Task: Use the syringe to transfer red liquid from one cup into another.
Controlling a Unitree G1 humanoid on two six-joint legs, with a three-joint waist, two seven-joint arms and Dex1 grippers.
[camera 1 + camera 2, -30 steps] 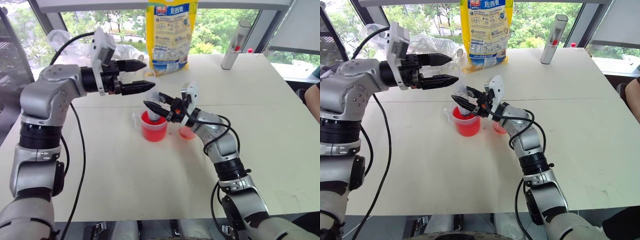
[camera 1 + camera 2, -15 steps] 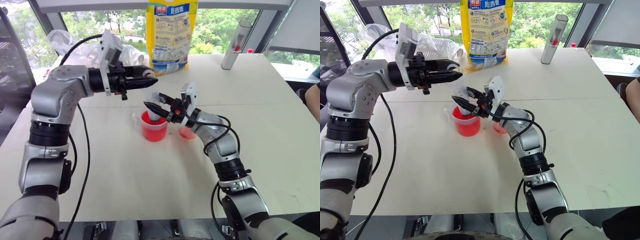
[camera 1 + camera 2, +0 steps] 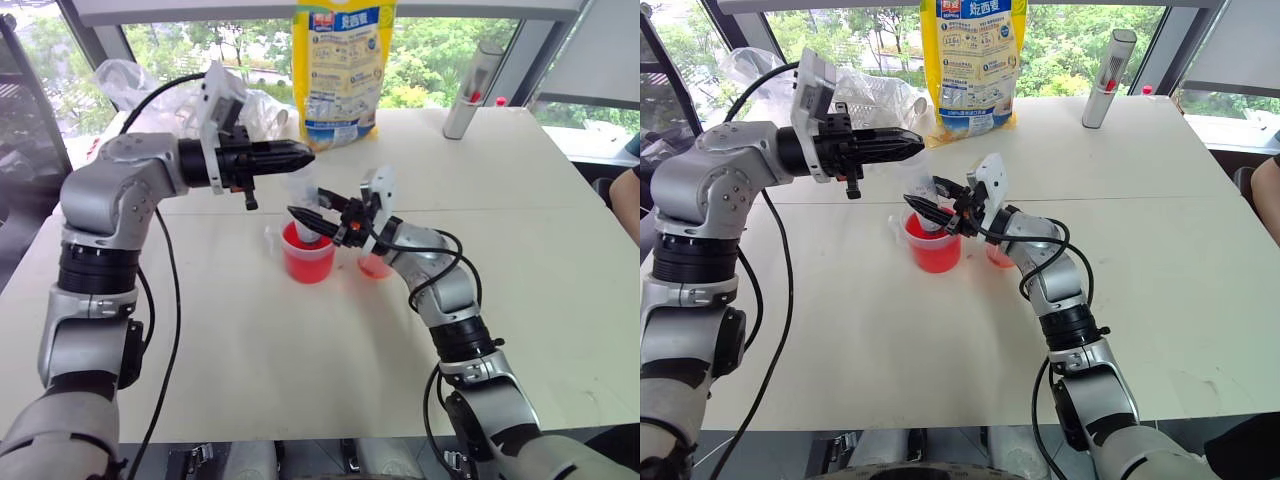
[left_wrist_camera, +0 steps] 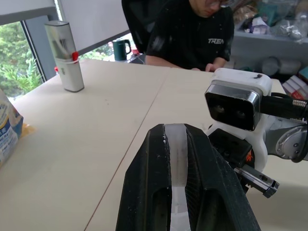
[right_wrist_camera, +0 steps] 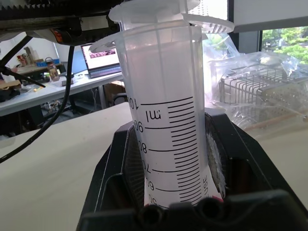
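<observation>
The pale table (image 3: 250, 350) is bare at its near edge. Further in, the right pincer (image 3: 312, 218) is clamped around the barrel of the syringe (image 5: 168, 125), which stands with its lower end in the larger cup (image 3: 307, 257) of red liquid (image 3: 308, 262). The smaller cup (image 3: 374, 266), also red inside, sits just beside it, partly behind the right arm. Above, the left pincer (image 3: 296, 153) is closed on the syringe's plunger (image 4: 176, 159). Beyond stand a yellow bag (image 3: 342, 65), a silver canister (image 3: 472, 90), crumpled clear plastic (image 3: 140, 85) and windows with greenery. A seated person (image 4: 192, 33) is at the table's right side.
</observation>
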